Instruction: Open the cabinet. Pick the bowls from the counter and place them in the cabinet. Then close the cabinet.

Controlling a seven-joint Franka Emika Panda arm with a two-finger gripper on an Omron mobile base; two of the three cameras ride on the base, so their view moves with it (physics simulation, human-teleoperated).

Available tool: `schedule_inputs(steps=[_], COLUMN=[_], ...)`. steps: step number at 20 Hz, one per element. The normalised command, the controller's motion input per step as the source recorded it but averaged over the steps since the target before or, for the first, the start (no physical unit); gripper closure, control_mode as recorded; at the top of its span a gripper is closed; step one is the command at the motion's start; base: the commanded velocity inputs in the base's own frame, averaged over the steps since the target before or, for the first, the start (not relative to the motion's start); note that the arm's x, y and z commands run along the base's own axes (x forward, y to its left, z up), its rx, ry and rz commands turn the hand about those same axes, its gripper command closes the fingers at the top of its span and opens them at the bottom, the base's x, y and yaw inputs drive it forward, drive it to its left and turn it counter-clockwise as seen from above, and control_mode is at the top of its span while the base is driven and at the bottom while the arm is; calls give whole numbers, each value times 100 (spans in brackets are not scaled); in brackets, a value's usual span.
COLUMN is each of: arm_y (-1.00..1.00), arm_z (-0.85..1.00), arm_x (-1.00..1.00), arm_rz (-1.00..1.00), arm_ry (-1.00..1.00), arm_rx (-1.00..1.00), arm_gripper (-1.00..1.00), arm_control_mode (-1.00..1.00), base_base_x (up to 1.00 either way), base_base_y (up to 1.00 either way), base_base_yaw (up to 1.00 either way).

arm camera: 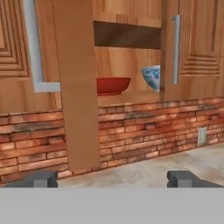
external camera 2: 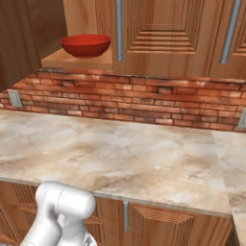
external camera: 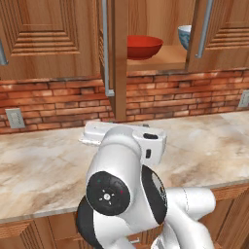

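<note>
- Red bowl [arm camera: 111, 85] and pale bowl [arm camera: 151, 77]: shelved in the cabinet [arm camera: 127, 61], above the gripper [arm camera: 113, 178].
- Gripper: wide, empty.
- Remaining: shut the left door.

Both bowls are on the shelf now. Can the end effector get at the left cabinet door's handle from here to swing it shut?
Probably yes. The end effector is open and empty, facing the cabinet. The left door stands edge-on toward it, its bar handle exposed on the left face. Nothing lies between; the red bowl sits behind.
</note>
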Motion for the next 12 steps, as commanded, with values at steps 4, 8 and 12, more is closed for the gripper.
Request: schedule_inputs(steps=[4, 8, 12], arm_y=[46, 8, 1], arm_z=[0, 0, 1], arm_x=[14, 24, 49], arm_rz=[-21, -10, -2], arm_ry=[1, 0, 0], arm_rx=[0, 0, 0], arm_gripper=[-100, -100, -100], arm_control_mode=[-100, -100, -100], base_base_x=[0, 0, 0], base_base_y=[0, 0, 0], base_base_yaw=[0, 0, 0])
